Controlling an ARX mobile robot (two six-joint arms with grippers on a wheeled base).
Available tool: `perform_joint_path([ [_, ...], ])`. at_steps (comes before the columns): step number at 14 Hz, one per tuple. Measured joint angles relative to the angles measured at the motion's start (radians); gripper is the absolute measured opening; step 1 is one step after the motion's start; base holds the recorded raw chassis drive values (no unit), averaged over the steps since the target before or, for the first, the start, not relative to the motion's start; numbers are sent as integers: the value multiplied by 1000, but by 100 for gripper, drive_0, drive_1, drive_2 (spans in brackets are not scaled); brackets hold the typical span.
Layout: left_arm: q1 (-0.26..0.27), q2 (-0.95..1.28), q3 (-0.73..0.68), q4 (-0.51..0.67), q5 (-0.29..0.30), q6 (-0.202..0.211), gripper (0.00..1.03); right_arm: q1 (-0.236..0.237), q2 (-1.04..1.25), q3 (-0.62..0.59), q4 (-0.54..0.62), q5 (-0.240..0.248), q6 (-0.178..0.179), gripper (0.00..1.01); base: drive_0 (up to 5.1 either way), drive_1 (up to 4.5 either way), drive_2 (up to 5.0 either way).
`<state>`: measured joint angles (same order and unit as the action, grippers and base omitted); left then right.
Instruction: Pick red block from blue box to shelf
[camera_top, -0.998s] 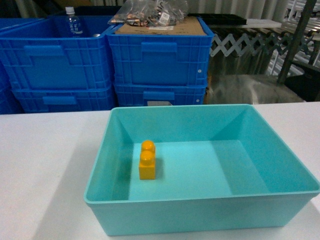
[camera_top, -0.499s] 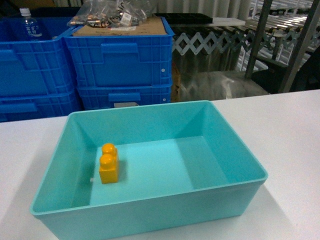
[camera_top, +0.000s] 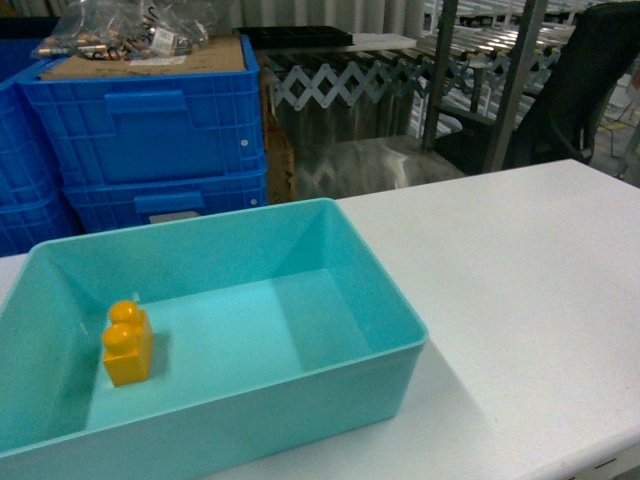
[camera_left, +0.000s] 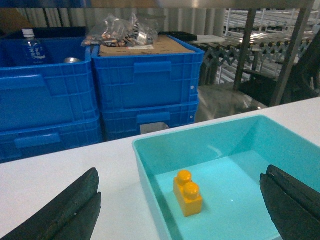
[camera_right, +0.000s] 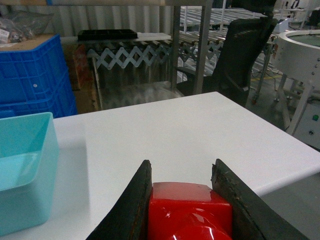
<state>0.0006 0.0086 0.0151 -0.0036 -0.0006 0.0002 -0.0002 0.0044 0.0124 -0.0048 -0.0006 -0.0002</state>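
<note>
Now the head view has swung right since a second ago — the blue box (camera_top: 395, 330) sits further left, more bare table (camera_top: 520, 300) ahead, likely the turn toward the shelf. The right gripper (camera_right: 185, 200) is clamped on the red block (camera_right: 190, 212), out of the box. Only an orange brick (camera_top: 128, 343) remains inside — the left gripper (camera_left: 182, 210) is held level, spread wide, back from the box.

white table (camera_top: 520, 300) | stacked dark blue crates (camera_top: 150, 130) behind | black office chair (camera_right: 245, 55) | grey floor
</note>
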Motion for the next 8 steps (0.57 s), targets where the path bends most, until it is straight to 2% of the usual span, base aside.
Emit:
perform_joint_path([
  [8, 0, 0, 0, 0, 0, 0, 98, 0, 0, 0, 0, 0, 0, 29, -151, -151, -151],
])
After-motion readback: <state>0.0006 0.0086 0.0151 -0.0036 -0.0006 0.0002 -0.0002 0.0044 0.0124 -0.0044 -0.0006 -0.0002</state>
